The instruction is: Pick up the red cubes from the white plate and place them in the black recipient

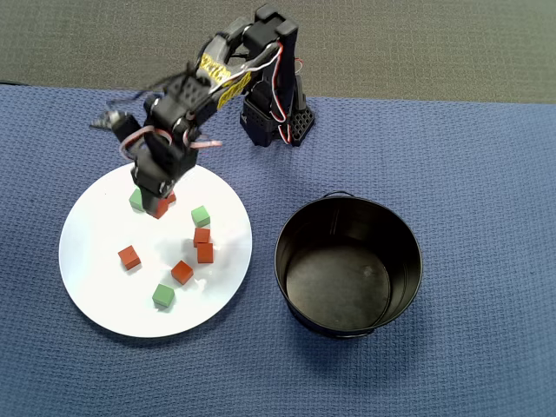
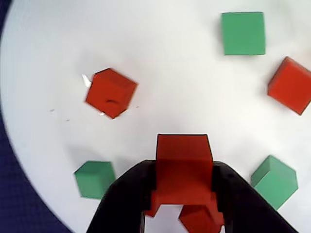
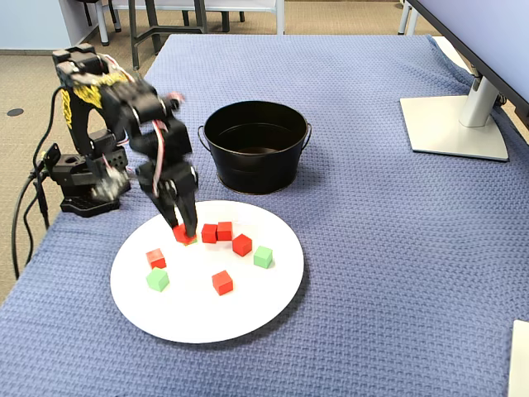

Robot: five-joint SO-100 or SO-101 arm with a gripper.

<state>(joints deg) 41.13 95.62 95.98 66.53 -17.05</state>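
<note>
My gripper (image 1: 159, 207) is over the upper part of the white plate (image 1: 95, 278), shut on a red cube (image 2: 183, 162) that sits squarely between its black fingers (image 2: 131, 194). Beside it lies another red cube (image 2: 199, 219). In the fixed view the gripper (image 3: 183, 233) holds its cube low over the plate (image 3: 198, 318). Loose red cubes lie on the plate: a touching pair (image 1: 203, 244), one (image 1: 182, 272) and one (image 1: 129, 257). The black recipient (image 1: 339, 278) stands empty to the right of the plate in the overhead view.
Green cubes share the plate: one (image 1: 201, 215), one (image 1: 163, 295), and one (image 1: 136, 200) beside the gripper. The arm's base (image 1: 278, 122) stands on the blue cloth behind the plate. A monitor foot (image 3: 455, 124) sits far right in the fixed view.
</note>
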